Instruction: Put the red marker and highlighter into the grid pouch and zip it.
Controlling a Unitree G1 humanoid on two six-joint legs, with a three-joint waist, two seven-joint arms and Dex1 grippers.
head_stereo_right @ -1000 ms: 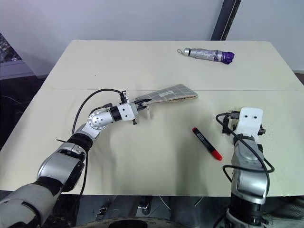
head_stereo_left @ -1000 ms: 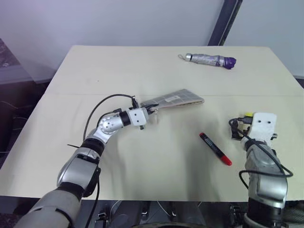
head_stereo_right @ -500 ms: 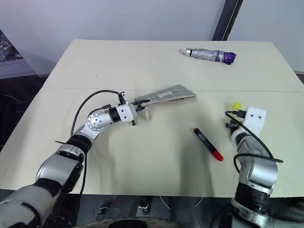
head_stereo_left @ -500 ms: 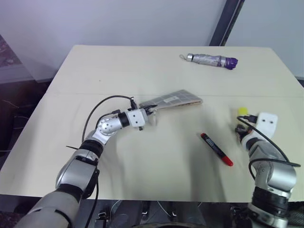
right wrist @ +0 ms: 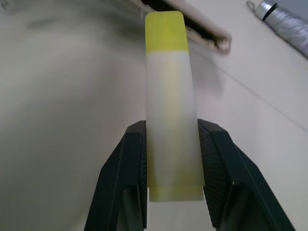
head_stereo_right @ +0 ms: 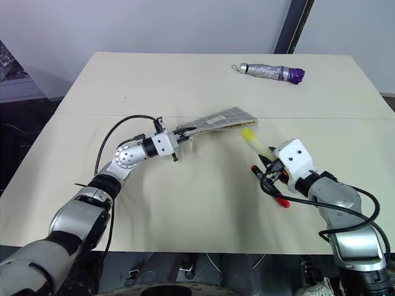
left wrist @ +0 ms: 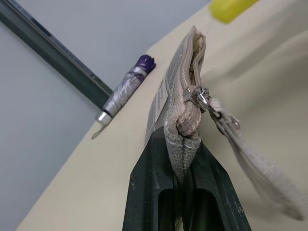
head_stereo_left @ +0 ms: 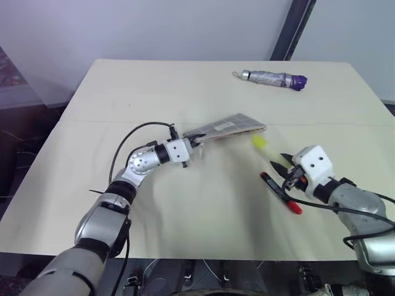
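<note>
Yellow-capped highlighter (head_stereo_left: 264, 148) | in right pincer (head_stereo_left: 285, 171) | cap toward grid pouch (head_stereo_left: 231, 127)

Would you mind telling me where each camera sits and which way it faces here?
Head stereo pair: looks forward and down over the table; both arms show, plus red marker and umbrella.
Left wrist: looks along the left gripper, shut on the grid pouch.
Right wrist: looks along the right gripper, shut on the highlighter.
Shared: the wrist views both show pouch, highlighter and umbrella.
</note>
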